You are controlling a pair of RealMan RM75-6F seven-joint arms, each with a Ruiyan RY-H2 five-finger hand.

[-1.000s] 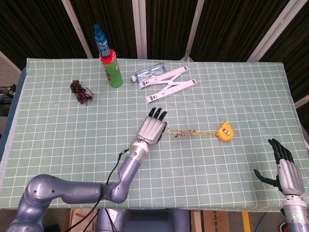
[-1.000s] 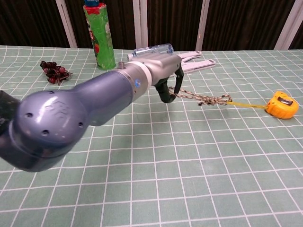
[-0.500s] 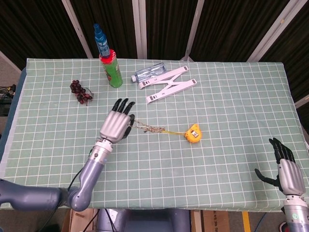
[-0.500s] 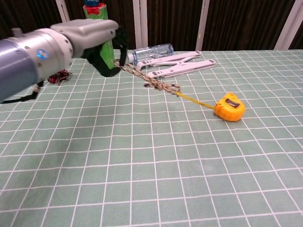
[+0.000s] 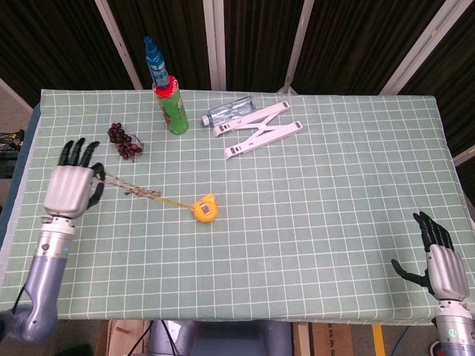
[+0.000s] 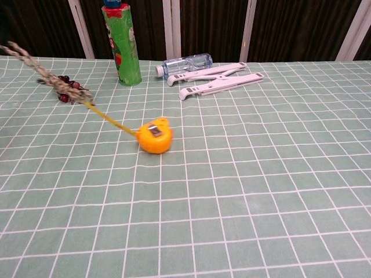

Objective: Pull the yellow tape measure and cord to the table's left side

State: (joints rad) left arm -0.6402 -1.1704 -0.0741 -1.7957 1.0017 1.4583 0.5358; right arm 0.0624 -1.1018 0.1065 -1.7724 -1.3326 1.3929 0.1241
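Note:
The yellow tape measure (image 5: 204, 208) (image 6: 154, 137) lies on the green checked table, left of centre. Its pulled-out yellow tape joins a braided cord (image 5: 135, 190) (image 6: 46, 74) that runs up and left, taut and lifted off the cloth. My left hand (image 5: 72, 188) is near the table's left edge and holds the cord's end, its fingers pointing away from me. The chest view does not show this hand. My right hand (image 5: 438, 261) hangs over the table's front right corner, fingers apart, holding nothing.
A bunch of dark grapes (image 5: 123, 141) (image 6: 68, 86) lies just beyond the cord. Behind stand a green canister with a blue bottle (image 5: 170, 98) (image 6: 123, 43) on top, a lying clear water bottle (image 5: 230, 112) (image 6: 186, 62) and a white folding stand (image 5: 260, 130) (image 6: 217, 77).
My left hand has swept leftward across the table holding the cord, dragging the tape measure from right of centre to left of centre. The right hand stayed still.

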